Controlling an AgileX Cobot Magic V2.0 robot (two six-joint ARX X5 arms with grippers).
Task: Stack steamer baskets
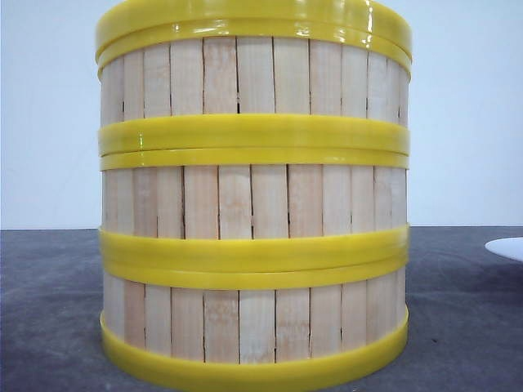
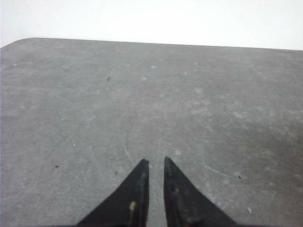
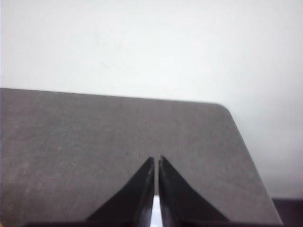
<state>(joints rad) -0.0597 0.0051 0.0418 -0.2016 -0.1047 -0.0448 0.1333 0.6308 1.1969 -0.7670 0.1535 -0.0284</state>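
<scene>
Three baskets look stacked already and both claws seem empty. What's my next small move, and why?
Probably none with the baskets: hold both arms back. The steamer baskets stand three high with rims fairly aligned, and the left claw and right claw are nearly closed, holding nothing, over bare table. No loose basket shows.

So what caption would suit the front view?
Three steamer baskets stacked in one column on the grey table, a white plate just visible at right.
</scene>
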